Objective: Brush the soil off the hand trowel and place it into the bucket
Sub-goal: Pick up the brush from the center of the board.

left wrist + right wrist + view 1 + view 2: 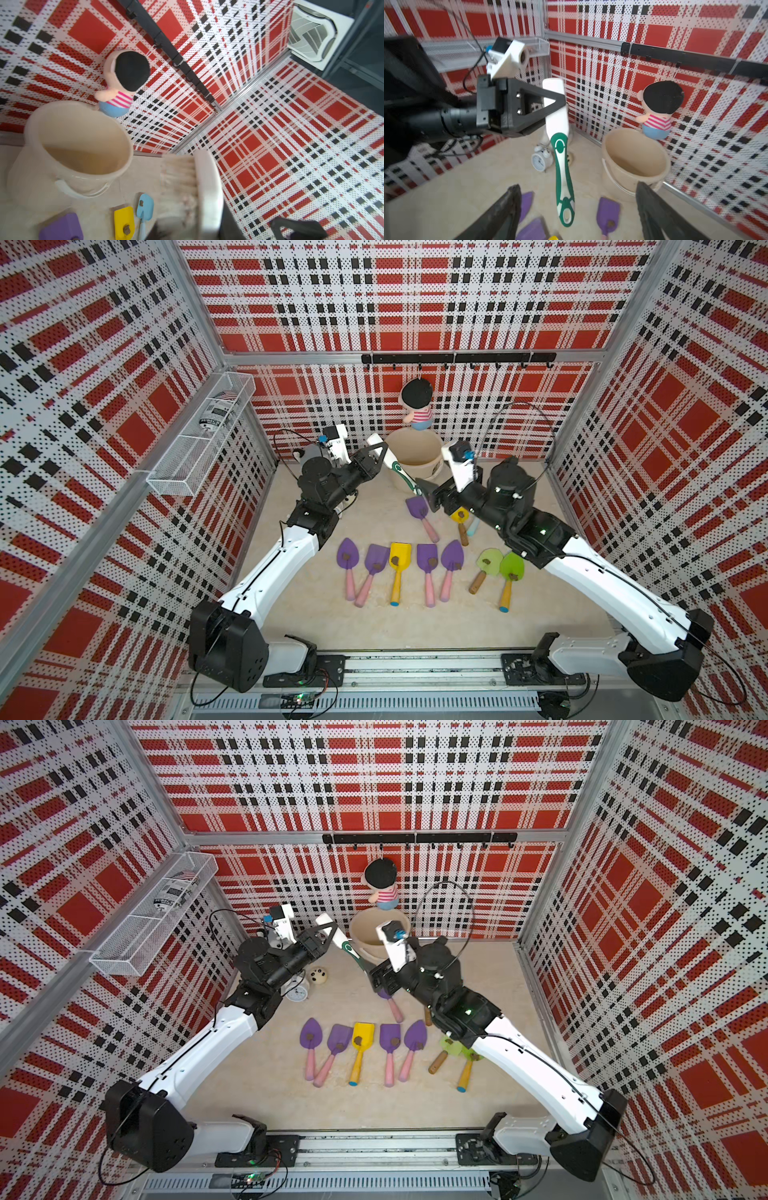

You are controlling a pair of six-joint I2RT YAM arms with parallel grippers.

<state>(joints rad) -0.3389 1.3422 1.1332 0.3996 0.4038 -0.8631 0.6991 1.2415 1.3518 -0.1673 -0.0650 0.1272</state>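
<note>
**Left gripper** (380,457): my fingers are clamped narrow on the white head of the brush (400,473). I hold it clear of the floor (316,626), at 11 o'clock of the work area. From the grip the brush slopes toward 4 o'clock, with its green-and-white handle lowest.

**Right gripper** (436,498): my fingers (506,207) stand wide apart, one on each side of the handle's ringed end. A gap shows on both sides, and they grip nothing.

**Bucket** (411,448): it stands upright on the floor at 12 o'clock, against the back wall. It is just beside the brush, at the brush's 3 o'clock. A doll (417,404) hangs from the black hook rail (457,358) above the bucket's far rim.

**Trowels** (428,568): all lie on the floor.
- Seven form a row across the centre, blades toward 12 o'clock and handles toward 6 o'clock.
- From 9 to 3 o'clock the row runs purple, purple, yellow, purple, purple, green, green.
- Between the row and the bucket, beneath my right gripper, lie a purple trowel (417,510), a yellow trowel (460,515) and a blue trowel (145,204).

**Soil** (395,561): a dark-brown lump sits on each blade that I can see.

**Alarm clock** (297,992): it stands at 9 o'clock, under my left arm
</note>
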